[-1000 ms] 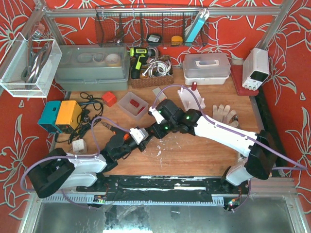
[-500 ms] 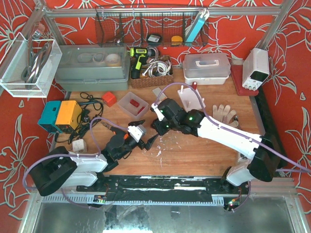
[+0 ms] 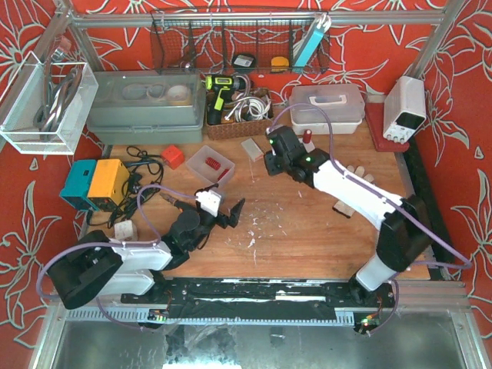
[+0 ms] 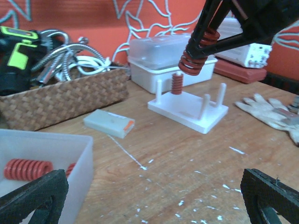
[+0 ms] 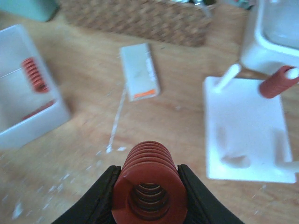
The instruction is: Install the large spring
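My right claw [image 5: 149, 173] is clamped on the large spring [image 5: 149, 189], one finger on each side of the coils. My own wrist cam looks straight down the bore, so it says nothing about height. The white peg stand [image 5: 243, 135] sits ahead and to the right of the claw there, with a bare peg [image 5: 229, 77] at its near corner and a smaller red spring [image 5: 278, 81] already on the far one.

The left wrist cam gives the side-on view. It shows the large spring [image 4: 195, 58] hanging in the air, not yet over the stand [image 4: 187, 109].

My left claw [image 4: 152, 198] is spread wide, well above the table [image 4: 187, 163], with nothing in it.

Room-wise, the top cam shows the right claw [image 3: 273, 157] with a lidded container [image 3: 327, 104] close behind it. A white bin [image 5: 32, 126] with spare springs [image 5: 32, 74] sits off to the claw's left, and a small white block [image 5: 139, 72] lies ahead-left. Between the bin and the stand it's bare table apart from that block. Past the stand, on the right, there's a glove [image 4: 266, 107].
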Robot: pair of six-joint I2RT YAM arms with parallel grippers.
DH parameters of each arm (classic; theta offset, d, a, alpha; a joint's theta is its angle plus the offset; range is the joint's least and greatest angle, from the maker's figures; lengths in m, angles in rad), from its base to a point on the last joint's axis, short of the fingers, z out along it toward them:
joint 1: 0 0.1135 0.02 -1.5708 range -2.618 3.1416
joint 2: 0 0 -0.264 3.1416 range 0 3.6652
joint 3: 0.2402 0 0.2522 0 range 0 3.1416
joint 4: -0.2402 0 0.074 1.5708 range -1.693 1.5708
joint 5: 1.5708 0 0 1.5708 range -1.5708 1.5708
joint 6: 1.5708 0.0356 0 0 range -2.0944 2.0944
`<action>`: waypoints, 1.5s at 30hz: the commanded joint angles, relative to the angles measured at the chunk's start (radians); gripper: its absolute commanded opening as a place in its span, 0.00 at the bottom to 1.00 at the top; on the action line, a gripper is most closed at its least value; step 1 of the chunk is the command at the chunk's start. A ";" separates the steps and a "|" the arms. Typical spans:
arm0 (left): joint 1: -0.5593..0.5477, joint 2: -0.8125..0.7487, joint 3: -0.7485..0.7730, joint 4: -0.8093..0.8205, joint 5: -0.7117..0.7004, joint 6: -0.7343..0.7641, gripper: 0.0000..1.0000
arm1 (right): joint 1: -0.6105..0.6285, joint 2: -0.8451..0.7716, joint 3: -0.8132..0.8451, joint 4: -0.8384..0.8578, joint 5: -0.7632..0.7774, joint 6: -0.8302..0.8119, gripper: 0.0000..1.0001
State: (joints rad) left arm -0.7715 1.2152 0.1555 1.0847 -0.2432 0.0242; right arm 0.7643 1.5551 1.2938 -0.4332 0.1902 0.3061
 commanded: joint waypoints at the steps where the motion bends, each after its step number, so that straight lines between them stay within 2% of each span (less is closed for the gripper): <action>1: -0.002 -0.047 0.001 -0.006 -0.134 -0.053 1.00 | -0.079 0.106 0.101 0.034 0.107 -0.041 0.00; 7: 0.001 -0.130 0.014 -0.137 -0.264 -0.163 1.00 | -0.185 0.238 0.219 0.012 0.088 -0.052 0.00; 11: 0.004 -0.144 0.048 -0.253 -0.266 -0.219 1.00 | -0.242 0.314 0.284 0.004 0.038 -0.046 0.00; 18: 0.005 -0.142 0.039 -0.214 -0.160 -0.203 1.00 | -0.295 0.438 0.408 -0.025 -0.038 -0.031 0.00; 29: 0.004 -0.162 0.035 -0.218 -0.136 -0.214 1.00 | -0.316 0.560 0.526 -0.048 -0.060 -0.016 0.00; 45: 0.005 -0.191 0.024 -0.212 -0.143 -0.213 1.00 | -0.331 0.626 0.554 -0.033 -0.026 -0.031 0.00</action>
State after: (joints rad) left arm -0.7704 1.0351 0.1825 0.8532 -0.3779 -0.1810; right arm 0.4419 2.1452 1.8114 -0.4751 0.1520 0.2771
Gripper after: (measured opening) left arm 0.999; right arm 0.325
